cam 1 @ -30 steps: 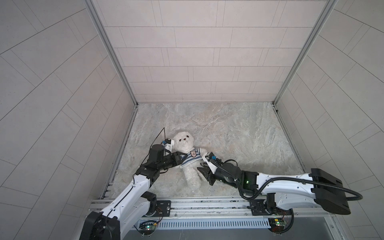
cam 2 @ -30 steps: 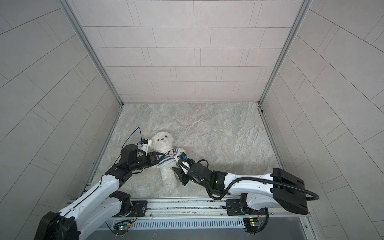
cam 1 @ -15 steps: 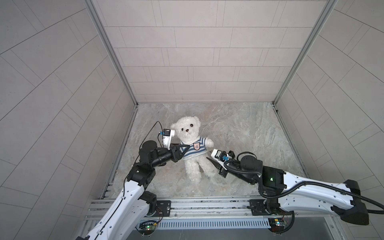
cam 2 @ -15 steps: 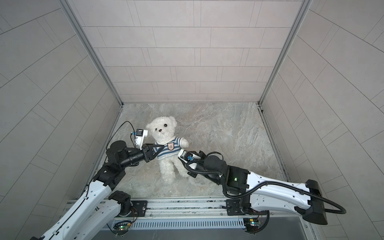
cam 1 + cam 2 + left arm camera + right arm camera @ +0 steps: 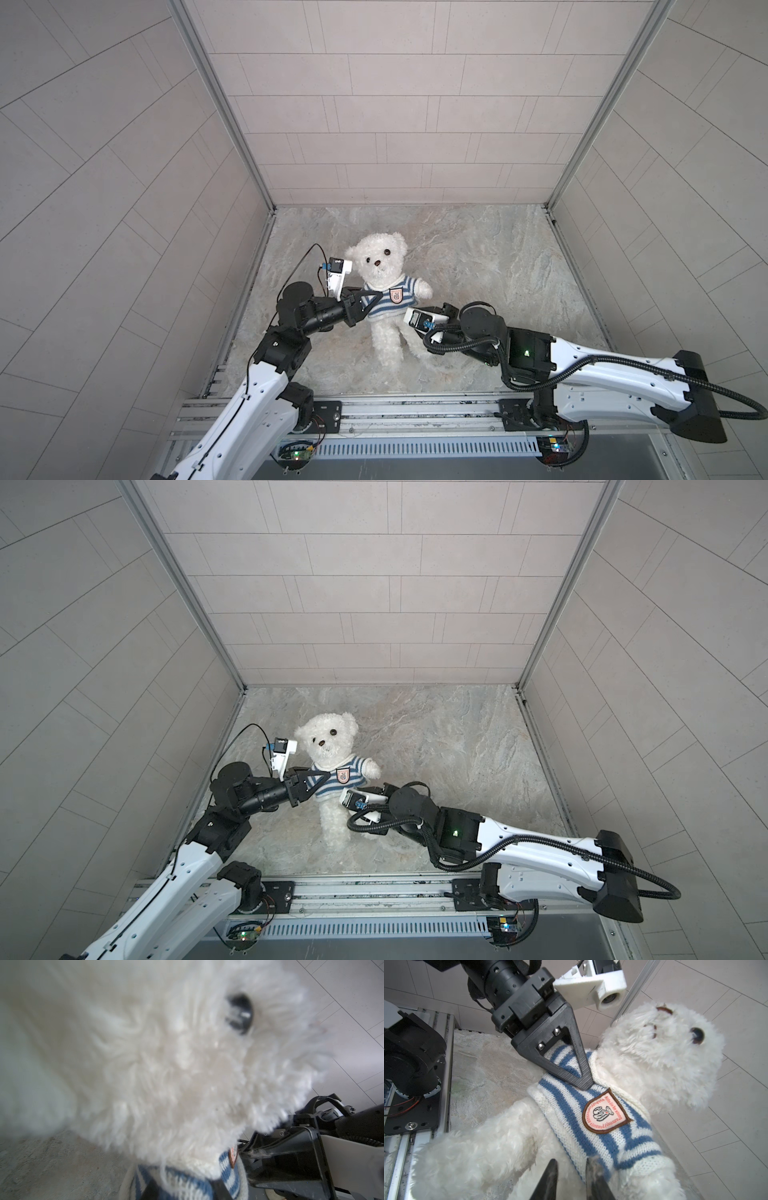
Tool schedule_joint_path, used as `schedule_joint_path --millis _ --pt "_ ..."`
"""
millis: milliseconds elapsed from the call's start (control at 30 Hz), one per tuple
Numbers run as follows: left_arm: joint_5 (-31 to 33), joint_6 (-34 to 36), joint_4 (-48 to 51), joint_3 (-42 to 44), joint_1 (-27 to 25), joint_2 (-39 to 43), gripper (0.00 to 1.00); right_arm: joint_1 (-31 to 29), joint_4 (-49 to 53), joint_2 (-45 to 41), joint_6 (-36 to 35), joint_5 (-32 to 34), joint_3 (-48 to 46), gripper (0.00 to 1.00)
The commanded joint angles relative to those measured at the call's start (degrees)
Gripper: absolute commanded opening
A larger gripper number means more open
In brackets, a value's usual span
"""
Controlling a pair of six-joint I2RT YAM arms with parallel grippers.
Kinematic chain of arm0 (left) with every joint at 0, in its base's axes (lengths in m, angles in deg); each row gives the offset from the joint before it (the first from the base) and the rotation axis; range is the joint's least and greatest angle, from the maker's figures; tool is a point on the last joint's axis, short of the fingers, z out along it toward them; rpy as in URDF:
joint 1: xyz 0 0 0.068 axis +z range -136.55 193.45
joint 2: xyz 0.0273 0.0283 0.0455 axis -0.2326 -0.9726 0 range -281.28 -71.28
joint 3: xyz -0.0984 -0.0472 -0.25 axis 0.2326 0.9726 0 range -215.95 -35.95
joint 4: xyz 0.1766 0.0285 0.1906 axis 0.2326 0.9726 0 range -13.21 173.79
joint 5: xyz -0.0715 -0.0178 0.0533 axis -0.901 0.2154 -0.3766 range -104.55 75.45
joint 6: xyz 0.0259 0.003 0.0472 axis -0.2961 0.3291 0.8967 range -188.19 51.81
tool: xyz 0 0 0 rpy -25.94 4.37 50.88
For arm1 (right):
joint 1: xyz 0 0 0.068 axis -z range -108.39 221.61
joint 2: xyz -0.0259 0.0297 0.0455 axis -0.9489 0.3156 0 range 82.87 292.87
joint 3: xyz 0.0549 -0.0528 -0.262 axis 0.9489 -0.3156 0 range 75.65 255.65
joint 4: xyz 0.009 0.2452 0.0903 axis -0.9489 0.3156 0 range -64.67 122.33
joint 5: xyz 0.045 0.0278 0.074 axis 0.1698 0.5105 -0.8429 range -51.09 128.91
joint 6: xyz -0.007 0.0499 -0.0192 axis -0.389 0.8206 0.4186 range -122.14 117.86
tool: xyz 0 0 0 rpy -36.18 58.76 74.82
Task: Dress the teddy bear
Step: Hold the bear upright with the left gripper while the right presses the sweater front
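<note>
Two claws meet at the teddy bear (image 5: 380, 259), which is over the left half of the marble counter (image 5: 490, 266), nearer to the front rail (image 5: 415, 409) than to the back wall. In both top views the bear is seen from the front, with its head toward the back wall and its legs hanging toward the rail; if the feet touch the counter I cannot tell. It wears the striped shirt (image 5: 390, 302), blue and white, with a badge (image 5: 605, 1113) on the chest, and one bare white arm (image 5: 422, 289) comes out of a sleeve on the side of the right arm. The left claw (image 5: 376, 297) comes from the left side and is closed on the striped shirt at the bear's shoulder, just beside the collar. In the right wrist view its black triangular finger presses into the knitted cloth, and in the left wrist view the stripes lie between the two dark fingers (image 5: 218, 1188), under the blurred white fur of the head. The right claw (image 5: 572, 1159) is at the lower hem of the shirt, close to the bear's belly. Its two dark fingertips stand a little apart, with white fur and the edge of the hem between them, but I cannot tell if they really pinch something. In the top views this claw is mostly hidden under its own white wrist camera (image 5: 422, 320).
</note>
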Motion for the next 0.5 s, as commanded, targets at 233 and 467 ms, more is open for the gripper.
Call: schedule_joint_path --millis 233,467 --pt "-1.3 0.1 -5.2 -1.5 -0.4 2.8 0.2 0.2 0.2 -1.1 -3.4 1.7 0.8 0.0" --pt "1.8 1.5 -3.2 -3.1 -0.4 3.1 0.18 0.2 3.0 -4.1 -3.3 1.1 -1.1 0.0"
